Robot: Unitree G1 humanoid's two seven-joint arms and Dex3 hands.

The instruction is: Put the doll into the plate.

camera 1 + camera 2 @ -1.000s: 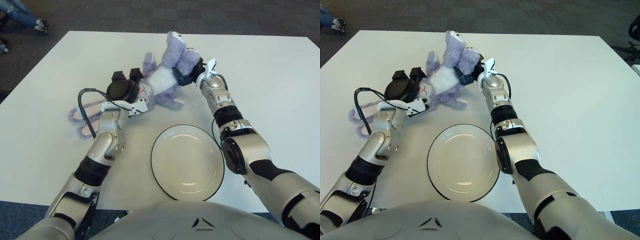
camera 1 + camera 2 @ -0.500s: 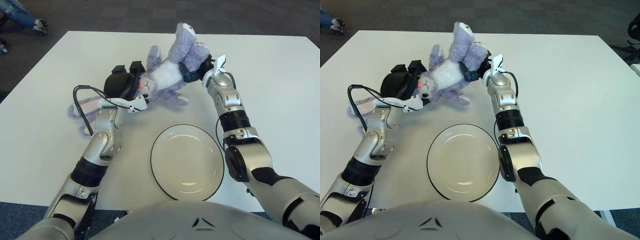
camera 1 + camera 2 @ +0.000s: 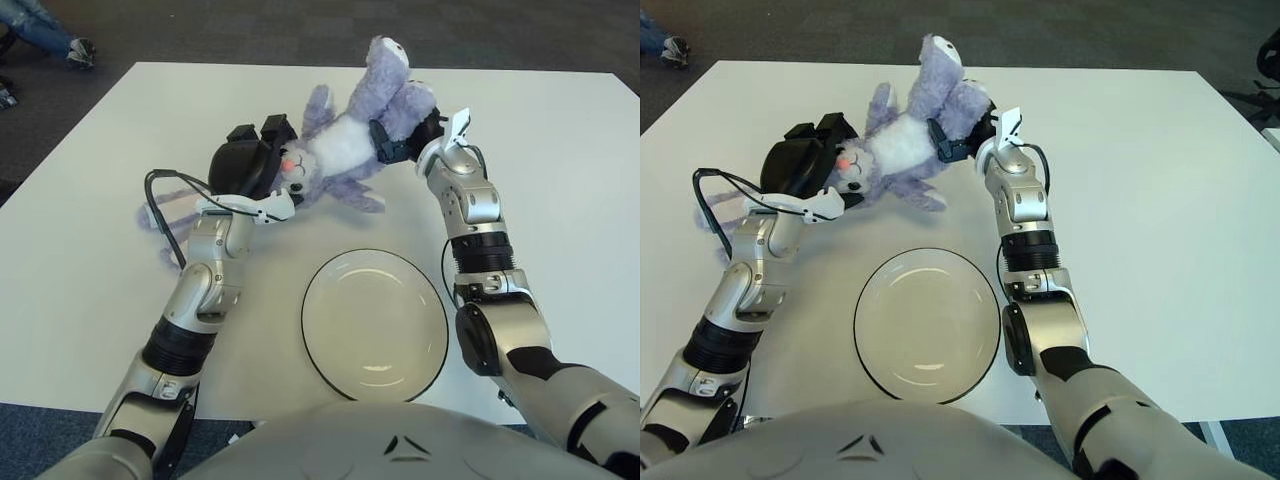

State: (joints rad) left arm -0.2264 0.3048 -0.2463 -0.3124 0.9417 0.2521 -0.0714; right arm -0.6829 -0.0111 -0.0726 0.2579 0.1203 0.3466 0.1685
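Note:
A purple and white plush rabbit doll (image 3: 345, 150) hangs between both hands, lifted above the white table (image 3: 560, 180), behind the plate. My left hand (image 3: 245, 165) grips its head end, with the pink nose showing beside the black fingers. My right hand (image 3: 405, 135) is closed on its leg end at the upper right. The doll's long purple ears (image 3: 160, 215) trail down to the left onto the table. A white plate with a dark rim (image 3: 375, 322) sits empty near the front edge, in front of the doll.
The table's far edge (image 3: 300, 66) borders dark carpet. A person's jeans and shoe (image 3: 60, 35) show at the top left, off the table. My grey torso fills the bottom of the views.
Both hands have carried the doll upward and to the right. The ears have dragged along with it. The plate has stayed put.

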